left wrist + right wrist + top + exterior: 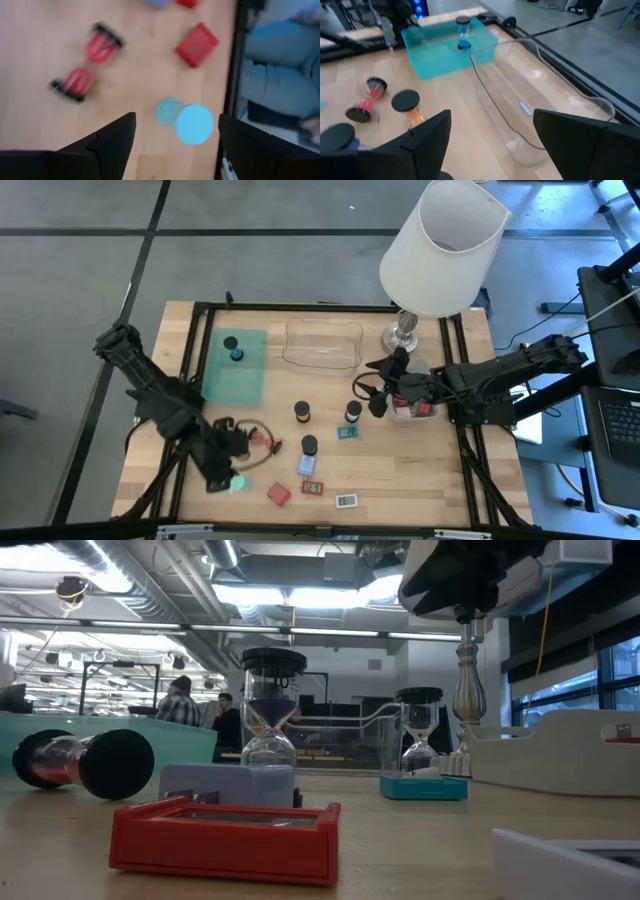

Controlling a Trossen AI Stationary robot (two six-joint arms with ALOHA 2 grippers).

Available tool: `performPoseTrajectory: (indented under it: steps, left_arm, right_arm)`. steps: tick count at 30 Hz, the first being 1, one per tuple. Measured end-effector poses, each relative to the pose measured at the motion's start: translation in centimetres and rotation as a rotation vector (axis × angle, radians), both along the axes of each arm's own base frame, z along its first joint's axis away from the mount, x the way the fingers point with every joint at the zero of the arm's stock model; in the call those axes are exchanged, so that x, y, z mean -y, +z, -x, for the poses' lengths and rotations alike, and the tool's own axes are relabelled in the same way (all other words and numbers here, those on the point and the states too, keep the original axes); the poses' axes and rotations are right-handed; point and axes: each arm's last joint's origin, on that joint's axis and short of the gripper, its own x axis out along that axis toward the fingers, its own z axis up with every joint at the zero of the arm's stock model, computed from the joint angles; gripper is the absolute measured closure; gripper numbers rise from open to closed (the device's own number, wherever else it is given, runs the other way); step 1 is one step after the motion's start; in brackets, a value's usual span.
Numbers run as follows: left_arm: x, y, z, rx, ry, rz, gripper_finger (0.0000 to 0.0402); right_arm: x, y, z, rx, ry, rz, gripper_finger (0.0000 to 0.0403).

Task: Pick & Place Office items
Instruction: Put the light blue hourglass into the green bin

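Observation:
My left gripper (226, 472) hovers open near the table's front left. A cyan-capped hourglass (185, 120) stands upright on the wood below, between the two fingers and apart from them. A red hourglass (87, 62) lies beside it, and a red block (196, 45) rests flat close by. My right gripper (384, 396) is open and holds nothing, above the table beside the grey tray (416, 410). A blue hourglass (464, 32) stands upright in the green tray (235, 370). Three dark-capped hourglasses (301, 412) (352, 412) (309, 445) stand mid-table.
A clear tray (322, 345) sits at the far middle, and a white-shaded lamp (440, 250) stands at the far right. A blue block (306, 465), a teal rectangle (347, 432) and small labelled rectangles (346, 501) lie near the front. Black rails (190, 350) frame the table.

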Motion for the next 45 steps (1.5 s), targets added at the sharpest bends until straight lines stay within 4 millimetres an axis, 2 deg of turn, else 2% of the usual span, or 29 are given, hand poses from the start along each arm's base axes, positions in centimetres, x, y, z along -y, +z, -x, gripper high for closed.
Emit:
performPoseTrajectory:
  steps: [6,11,16,23,38,45]
  left_arm:
    - [3.1,-1.4,0.4,0.081,-0.166,-0.087,0.0122]
    - [4.8,-3.2,0.7,0.046,-0.21,-0.129,0.0123]
    - [6.1,-4.9,0.9,0.025,-0.286,-0.211,0.0123]
    - [6.5,-6.4,0.7,0.048,-0.345,-0.341,0.0123]
    - [6.6,-6.1,0.7,0.037,-0.342,-0.29,0.0123]
    - [6.9,-6.5,0.8,0.018,-0.638,-0.33,0.0123]
  right_arm:
    - [-0.3,-1.6,-1.1,-0.052,-0.012,-0.014,0.0117]
    - [-0.6,-2.6,-1.7,-0.08,-0.011,-0.045,0.0117]
    - [-0.6,-2.8,-1.8,-0.079,-0.015,-0.049,0.0117]
    - [-0.6,-2.7,-1.8,-0.063,-0.026,-0.07,0.0117]
    - [-0.6,-2.6,-1.9,-0.055,-0.027,-0.068,0.0117]
    - [-0.6,-2.6,-1.9,-0.055,-0.027,-0.068,0.0117]
